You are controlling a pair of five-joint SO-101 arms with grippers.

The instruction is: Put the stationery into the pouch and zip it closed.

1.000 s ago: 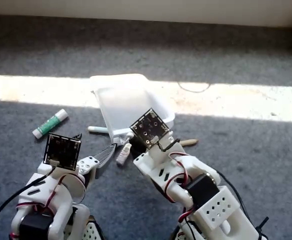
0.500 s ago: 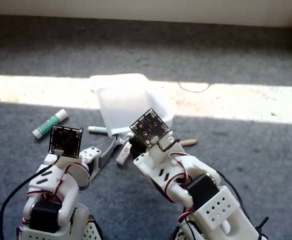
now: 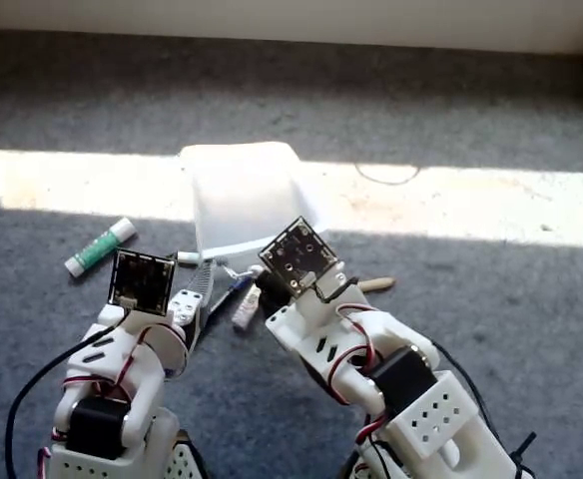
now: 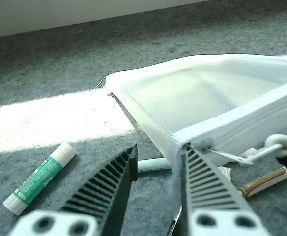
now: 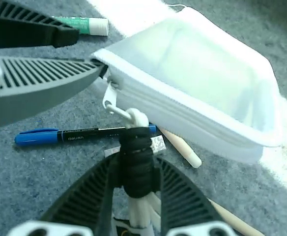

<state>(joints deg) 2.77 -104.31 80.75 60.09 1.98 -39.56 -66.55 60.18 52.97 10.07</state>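
Grey carpet (image 3: 471,329) serves as the work surface, with a sunlit band (image 3: 471,205) across it and a pale wall strip (image 3: 291,15) at 12 o'clock.

Pouch (image 3: 242,195): white and translucent, lying mid-carpet and partly in the sun. Its mouth faces 6 o'clock, toward both arms, and is zipped closed. Inside looks bare as far as visible.

Zip pull (image 5: 136,162): a black wrapped tab on a white loop, at the pouch's 6 o'clock rim.

Right pincer (image 5: 136,169): closed on the zip pull, at the 6 o'clock edge of the pouch.

Left pincer (image 4: 159,150): jaws apart, at the pouch's 7 o'clock corner. The corner seam sits between the two fingers. The right wrist view shows the grey finger touching that corner.

Stationery, all outside the pouch:
- Blue pen (image 5: 60,135): on the carpet just beside the pouch mouth, between the two pincers.
- White pen (image 4: 153,163): partly under the pouch's 7 o'clock corner.
- Tan pencil (image 3: 376,284): at 4 o'clock of the pouch, partly hidden by the right arm.
- Glue stick (image 3: 100,246): green label, white cap, well apart at 9 o'clock of the pouch.

Thin cord (image 3: 386,180): lies in the sunlit band at 3 o'clock of the pouch.
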